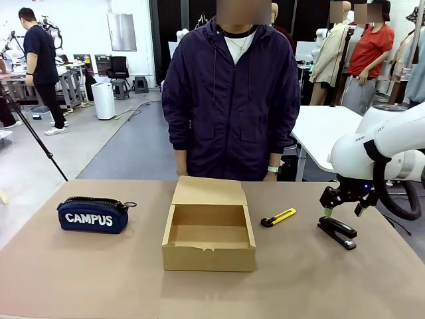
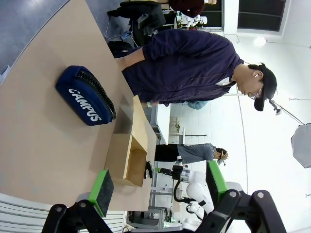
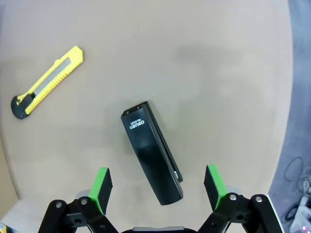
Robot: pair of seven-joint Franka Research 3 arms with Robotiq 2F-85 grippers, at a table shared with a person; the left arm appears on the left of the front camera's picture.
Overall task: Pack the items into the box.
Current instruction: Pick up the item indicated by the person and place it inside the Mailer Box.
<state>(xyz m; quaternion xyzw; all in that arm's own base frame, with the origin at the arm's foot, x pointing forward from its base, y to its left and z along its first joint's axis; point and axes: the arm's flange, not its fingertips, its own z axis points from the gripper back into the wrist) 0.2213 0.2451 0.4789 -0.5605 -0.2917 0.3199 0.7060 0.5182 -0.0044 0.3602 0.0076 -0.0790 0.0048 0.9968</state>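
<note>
Right gripper (image 3: 158,180) jaws wide, nothing held, hovering above the black stapler (image 3: 150,150) with one green pad either side of it, can't tell any contact; stapler lies flat on the brown table (image 1: 80,272) at the robot's right. Left gripper (image 2: 159,187) also wide and empty, off the table surface, looking along it toward pouch and box. Cardboard box (image 1: 209,256) sits mid-table, open, flap lid folded back toward the far side; all three items are outside it. Yellow-and-black utility knife (image 1: 277,217) lies between box and stapler, apart from both. Navy "CAMPUS" zip pouch (image 1: 93,216) lies well left of the box, lettering facing the robot. Person (image 1: 229,93) in a dark jacket stands at the far edge behind the box
</note>
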